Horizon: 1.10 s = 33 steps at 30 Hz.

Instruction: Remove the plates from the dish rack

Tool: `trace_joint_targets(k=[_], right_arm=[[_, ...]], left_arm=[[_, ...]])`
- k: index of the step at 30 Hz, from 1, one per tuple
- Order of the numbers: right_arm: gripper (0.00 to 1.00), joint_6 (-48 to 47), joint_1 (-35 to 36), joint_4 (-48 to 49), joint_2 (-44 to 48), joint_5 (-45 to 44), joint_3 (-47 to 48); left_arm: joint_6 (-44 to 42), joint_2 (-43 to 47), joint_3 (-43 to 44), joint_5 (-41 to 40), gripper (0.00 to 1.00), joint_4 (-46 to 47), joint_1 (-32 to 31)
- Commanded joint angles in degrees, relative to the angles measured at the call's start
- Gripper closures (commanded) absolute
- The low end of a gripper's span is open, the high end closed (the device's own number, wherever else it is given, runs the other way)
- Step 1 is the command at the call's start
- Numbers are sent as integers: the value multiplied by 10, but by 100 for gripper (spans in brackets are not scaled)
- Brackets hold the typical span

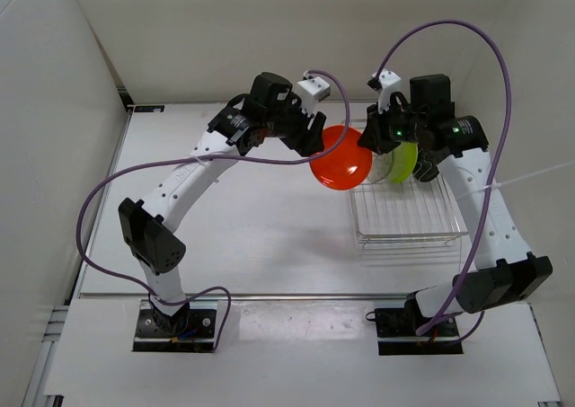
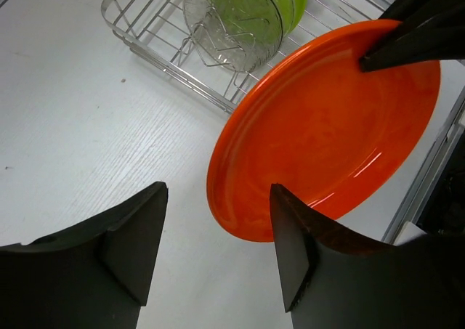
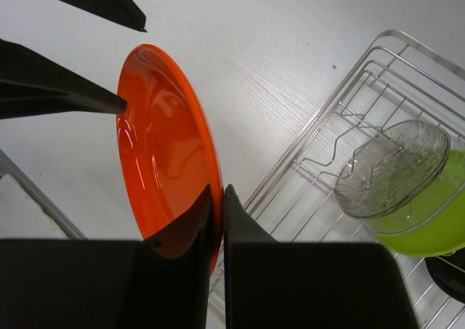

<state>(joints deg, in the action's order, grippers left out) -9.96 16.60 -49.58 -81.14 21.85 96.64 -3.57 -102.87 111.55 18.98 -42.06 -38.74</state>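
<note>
My right gripper (image 3: pixel 219 198) is shut on the rim of the orange plate (image 3: pixel 160 155) and holds it on edge in the air, left of the dish rack (image 1: pixel 406 211). My left gripper (image 2: pixel 218 245) is open, its fingers (image 3: pixel 80 100) on either side of the plate's opposite rim, not closed on it. From above the orange plate (image 1: pixel 341 160) hangs between the two grippers. The clear plate (image 3: pixel 392 169) and lime green plate (image 3: pixel 429 231) stand upright in the rack. A corner of the black plate (image 3: pixel 449 277) shows behind them.
The rack's wire side (image 2: pixel 156 53) lies just beyond the orange plate (image 2: pixel 327 126). A white wall and a metal frame edge (image 1: pixel 126 110) bound the back of the table. Purple cables loop above both arms.
</note>
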Motion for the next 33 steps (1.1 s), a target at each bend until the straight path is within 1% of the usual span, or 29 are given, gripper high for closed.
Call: trace_joint_targets(k=[1, 7, 10, 13, 14, 15, 16, 17, 23, 25, 26, 27, 28, 29, 30, 31, 32, 33], right_arm=[[100, -6, -5, 22, 26, 29, 0], [100, -11, -5, 17, 32, 58, 0], [100, -11, -5, 17, 37, 69, 0], [100, -11, -5, 17, 37, 74, 0], [100, -11, -5, 17, 37, 74, 0], [100, -11, -5, 17, 37, 74, 0], [100, -11, -5, 17, 37, 74, 0], [100, -11, -5, 17, 37, 74, 0], [100, -11, -5, 17, 37, 74, 0], [96, -11, -5, 17, 37, 74, 0], [90, -11, -5, 17, 37, 74, -6], [55, -11, -5, 17, 37, 74, -6], [28, -11, -5, 17, 37, 64, -6], [4, -4, -5, 17, 37, 56, -13], [0, -4, -5, 24, 37, 46, -20], [0, 2, -5, 24, 37, 35, -20], [0, 10, -5, 32, 37, 7, -27], [0, 15, -5, 37, 37, -10, -34]], left_arm=[[-3, 4, 16, -11, 31, -2, -1], [-3, -1, 16, -6, 30, -2, -1], [-3, -1, 21, 17, 31, -2, -1], [-8, -7, 28, 35, 54, -13, -1], [-8, -7, 33, 40, 70, -13, -1], [-8, -7, 33, 40, 77, -13, -1], [-8, -7, 33, 40, 87, -13, -1], [-8, -7, 33, 40, 89, -13, -1], [-3, -7, 28, 54, 89, -13, -1], [2, -7, 28, 62, 89, -13, -1], [2, -7, 22, 62, 89, -13, -1], [2, -1, 22, 62, 89, -7, -1], [2, -1, 15, 55, 89, -2, -1], [9, 4, 7, 35, 89, -2, -1], [9, 4, 0, 21, 89, 7, -1], [15, 10, -15, 7, 89, 18, -1], [16, 15, -23, -32, 89, 25, -1], [23, 15, -32, -53, 89, 32, -1]])
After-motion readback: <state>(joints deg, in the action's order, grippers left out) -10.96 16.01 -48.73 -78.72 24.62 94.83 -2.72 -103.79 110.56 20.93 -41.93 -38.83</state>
